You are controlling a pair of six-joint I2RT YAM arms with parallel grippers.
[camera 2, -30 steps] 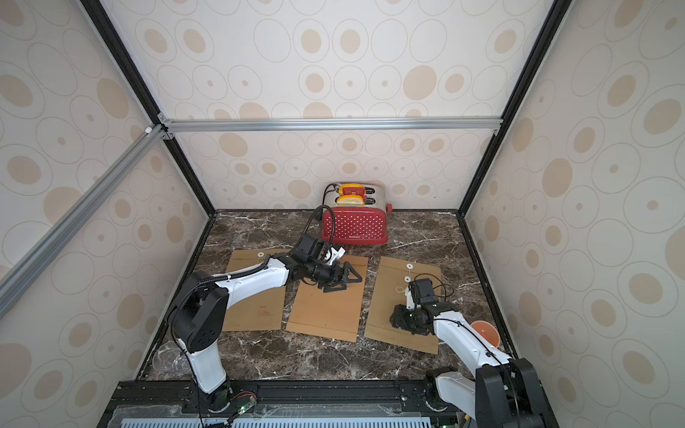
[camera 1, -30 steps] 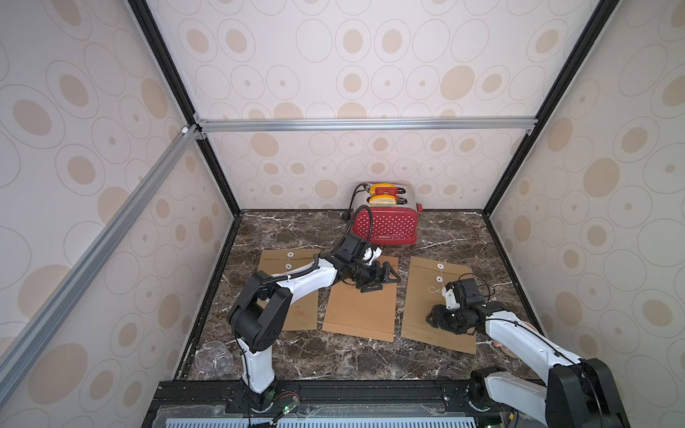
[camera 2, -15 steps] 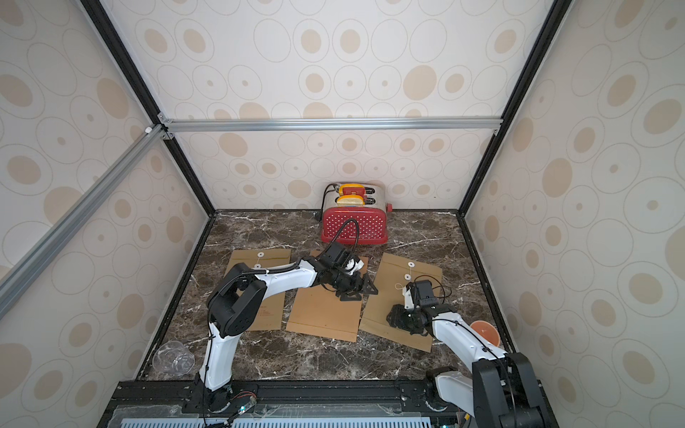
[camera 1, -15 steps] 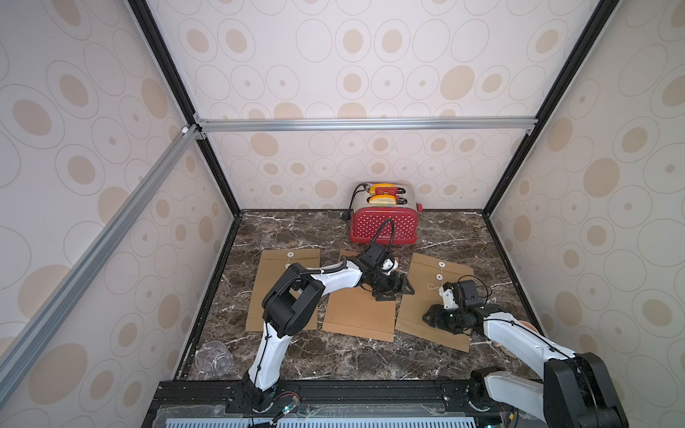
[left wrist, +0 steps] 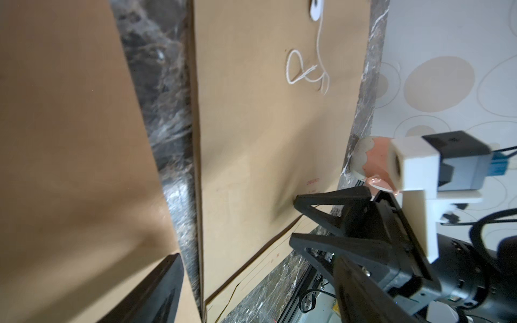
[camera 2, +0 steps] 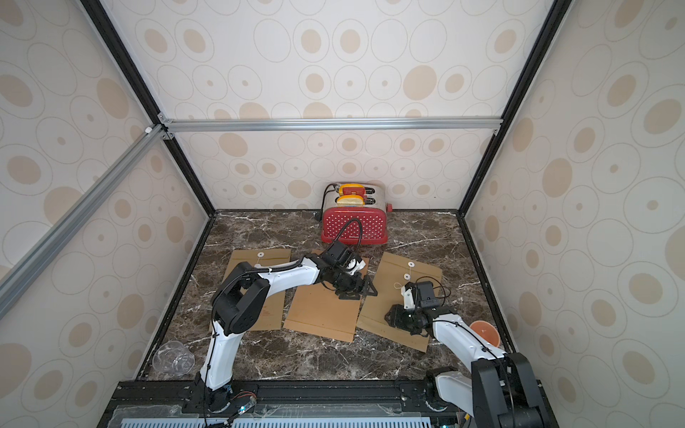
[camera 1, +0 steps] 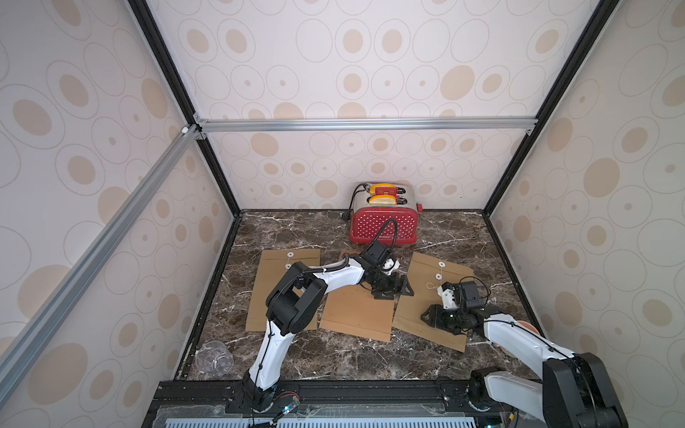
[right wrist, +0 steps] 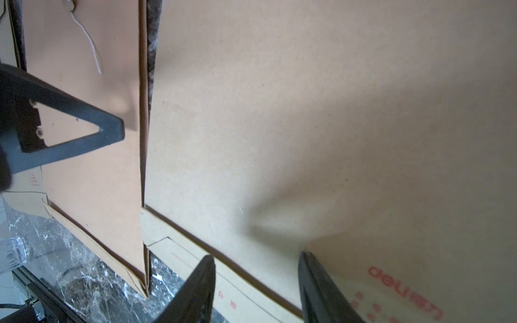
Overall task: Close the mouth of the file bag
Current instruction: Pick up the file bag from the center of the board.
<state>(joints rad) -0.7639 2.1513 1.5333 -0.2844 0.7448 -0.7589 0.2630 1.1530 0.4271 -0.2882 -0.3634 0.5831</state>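
Top views both show three brown file bags lying flat on the marble desk (camera 1: 333,355), side by side: the left file bag (camera 1: 265,292), the middle file bag (camera 1: 356,315) and the right file bag (camera 1: 411,307), with a red toaster (camera 1: 383,226) behind them. The right claw (camera 1: 424,318) rests on the near part of the right file bag. In the right wrist view its fingers (right wrist: 201,279) stand partway spread, tips down on the paper, which dimples just ahead of them. That bag's white string (left wrist: 319,36) trails loose from a white disc and ends in a loop on the bag's face. The left claw (camera 1: 394,293) hangs low over the middle of the middle file bag's right edge, just beside the gap to the right one, with its fingers (left wrist: 156,290) spread wide. A clear plastic cup (camera 1: 214,361) lies at the desk's near left corner
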